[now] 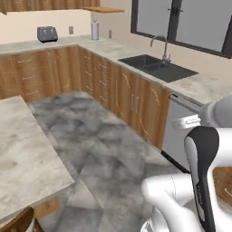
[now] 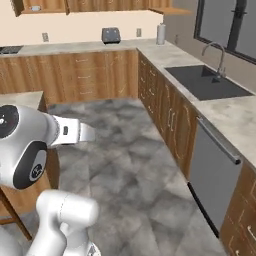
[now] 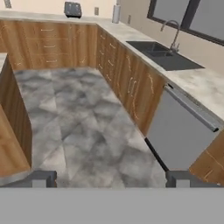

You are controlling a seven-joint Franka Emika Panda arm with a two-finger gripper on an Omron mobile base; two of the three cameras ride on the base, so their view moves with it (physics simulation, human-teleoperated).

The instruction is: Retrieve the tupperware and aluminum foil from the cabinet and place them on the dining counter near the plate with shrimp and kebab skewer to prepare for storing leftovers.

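Nearest the lens, found the gripper point(image 3: 111, 179) with its two dark tips set as far apart as could be, pinching nothing, with bare grey floor point(image 3: 87, 131) between them. Noted it aimed forward and down along the aisle, with the dishwasher point(image 3: 179, 131) and sink point(image 3: 162, 54) off to its right and the wooden base of the dining counter point(image 1: 22, 149) close on its left. Could not place the tupperware or the aluminum foil from these views; judged both to be inside the cabinet point(image 2: 100, 5), taken as one of the brown wall units high along the far wall, above the toaster point(image 2: 111, 35); could not tell which door. Judged the deciding relation thus: cabinet well ahead of the hand and well above its line of aim, across the whole stretch of floor; reckoned on a drive forward and a raised wrist before any reach. Marked the drop-off slab as by far the nearer thing, just beside the arm on its left
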